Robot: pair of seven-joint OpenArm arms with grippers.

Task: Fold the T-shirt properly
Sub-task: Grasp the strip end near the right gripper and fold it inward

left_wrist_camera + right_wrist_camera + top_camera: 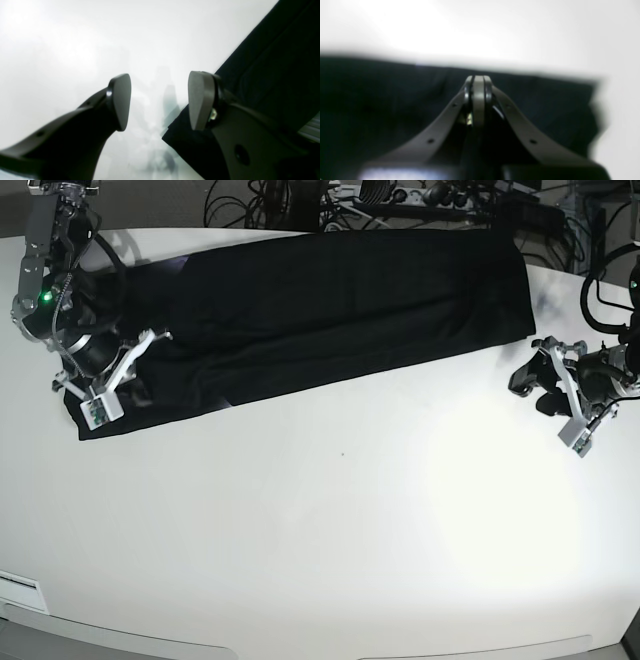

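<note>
The T-shirt [330, 305] lay stretched out as a long black band across the far side of the white counter [330, 530], running from about nine o'clock up toward one o'clock in the base view. It was folded lengthwise, plain black side up, with a crease line along its length and no print showing.

The right gripper [125, 370] sat at the band's nine o'clock end, high over the cloth near its bottom corner. In the right wrist view its fingers [478, 100] were clenched together, pads pressed flat against each other, with black fabric all around beneath them; whether any cloth was pinched between the pads I could not tell, since the view was blurred. The shirt's edge ran across that picture just beyond the fingertips, with bare counter past it.

The left gripper [535, 380] hung at about three o'clock, just off the shirt's near corner, over bare counter. Its fingers [121, 100] were part open and released, with nothing between them. In the left wrist view a corner of the black cloth [270, 75] lay just beside and under the right-hand finger.

A tangle of cables [380, 195] lay beyond the counter's far edge.
</note>
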